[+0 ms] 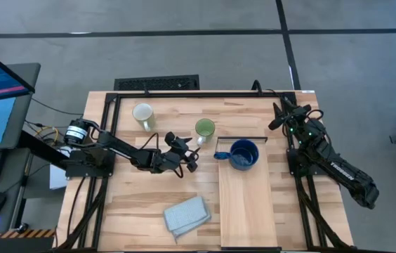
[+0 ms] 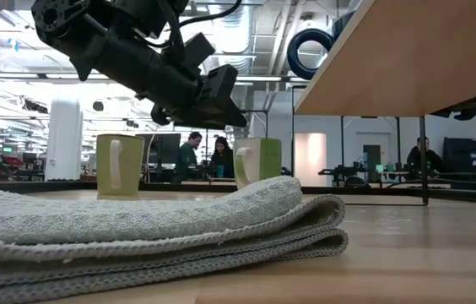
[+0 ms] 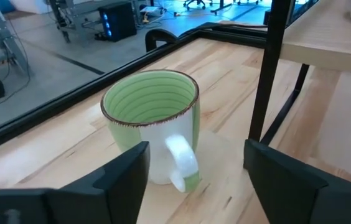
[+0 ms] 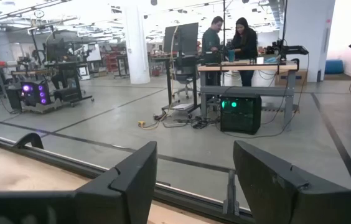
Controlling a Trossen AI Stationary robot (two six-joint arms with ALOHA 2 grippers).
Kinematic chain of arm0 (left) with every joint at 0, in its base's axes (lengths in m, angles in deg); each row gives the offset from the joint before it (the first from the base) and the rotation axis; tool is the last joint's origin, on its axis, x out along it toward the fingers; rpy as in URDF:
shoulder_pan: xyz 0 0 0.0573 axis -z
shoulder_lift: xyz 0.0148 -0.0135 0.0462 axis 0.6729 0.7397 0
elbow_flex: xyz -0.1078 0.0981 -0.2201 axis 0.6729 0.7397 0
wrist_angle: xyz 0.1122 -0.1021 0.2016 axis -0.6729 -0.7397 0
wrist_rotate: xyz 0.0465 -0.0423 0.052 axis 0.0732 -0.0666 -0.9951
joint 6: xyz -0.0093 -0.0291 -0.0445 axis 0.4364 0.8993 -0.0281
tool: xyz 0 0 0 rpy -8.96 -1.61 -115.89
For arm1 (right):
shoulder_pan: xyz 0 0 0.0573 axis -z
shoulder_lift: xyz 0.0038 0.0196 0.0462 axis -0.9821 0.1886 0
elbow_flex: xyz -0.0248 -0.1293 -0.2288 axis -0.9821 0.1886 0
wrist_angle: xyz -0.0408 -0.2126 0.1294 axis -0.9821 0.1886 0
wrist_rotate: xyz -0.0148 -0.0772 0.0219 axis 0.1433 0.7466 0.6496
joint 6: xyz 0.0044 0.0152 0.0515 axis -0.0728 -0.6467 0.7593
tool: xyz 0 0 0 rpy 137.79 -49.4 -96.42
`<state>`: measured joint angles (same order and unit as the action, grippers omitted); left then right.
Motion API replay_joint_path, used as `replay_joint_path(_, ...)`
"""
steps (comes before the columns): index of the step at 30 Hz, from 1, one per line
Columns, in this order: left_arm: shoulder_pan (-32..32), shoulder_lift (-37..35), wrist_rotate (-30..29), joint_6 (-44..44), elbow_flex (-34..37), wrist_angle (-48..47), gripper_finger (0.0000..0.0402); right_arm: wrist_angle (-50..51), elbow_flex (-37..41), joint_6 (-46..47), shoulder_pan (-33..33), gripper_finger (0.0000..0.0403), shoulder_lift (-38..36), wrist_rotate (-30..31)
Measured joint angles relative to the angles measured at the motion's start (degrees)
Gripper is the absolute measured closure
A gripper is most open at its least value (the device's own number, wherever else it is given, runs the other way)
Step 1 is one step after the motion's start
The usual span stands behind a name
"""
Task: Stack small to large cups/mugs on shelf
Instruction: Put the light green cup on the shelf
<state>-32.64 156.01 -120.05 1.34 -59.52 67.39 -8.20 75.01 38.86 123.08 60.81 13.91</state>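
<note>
Nearest, at the table's front edge: folded grey cloth (image 1: 186, 214). Lies flat, well apart from all mugs, not part of the stack.

Just beside, toward the right arm: shelf (image 1: 243, 211), a long light-wood plank raised above the tabletop. Carries the dark blue mug (image 1: 244, 154) upright near its far end, handle toward the left arm. Judged to be the base of the stack, placed first as the widest of the three.

Mid-table: left gripper (image 3: 196, 152). Fingers spread wide, nothing between them, nothing held. Points at the light green mug (image 3: 154, 118), low and near it but not touching. Wide spread judged necessary to pass round the mug body.

Beyond the gripper: light green mug, upright on the tabletop, handle facing the gripper, just beside the shelf's dark metal end post but not on the shelf. Judged next for lifting into the blue mug.

Farther, toward the table's far left corner: cream mug (image 1: 142, 114), upright on the tabletop, well apart from the shelf. Judged last in the order.

Far right edge: right gripper (image 4: 194, 168), parked above the table frame, fingers apart, empty, aimed out into the room. Kept clear of the shelf.

Beyond the table: people (image 4: 228, 40) at a desk.
</note>
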Motion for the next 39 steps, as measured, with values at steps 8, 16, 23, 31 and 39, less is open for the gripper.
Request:
replay_joint_path(8, -0.1, 0.0, 1.2, 0.0, 0.0, -2.3, 0.0133, 0.0, 0.0, 0.0, 0.0, 0.0168, 0.0, 0.0)
replay_joint_path(16, -0.4, 0.0, 2.0, 3.1, 0.0, -2.7, 0.0132, 0.0, 0.0, -0.1, 0.0, 0.0168, 0.0, 0.0)
replay_joint_path(23, -1.3, 0.0, 2.8, 6.1, 0.0, -3.4, 0.0132, 0.0, 0.0, -0.1, 0.0, 0.0168, 0.0, 0.0)
replay_joint_path(31, -3.5, 0.0, 8.2, 9.6, 0.0, -3.4, 0.0132, 0.0, 0.0, -0.1, 0.0, 0.0168, 0.0, 0.0)
replay_joint_path(39, -3.5, 0.0, 8.0, 7.5, 0.0, -3.5, 0.0140, 0.0, 0.0, -0.1, 0.0, 0.0168, 0.0, 0.0)
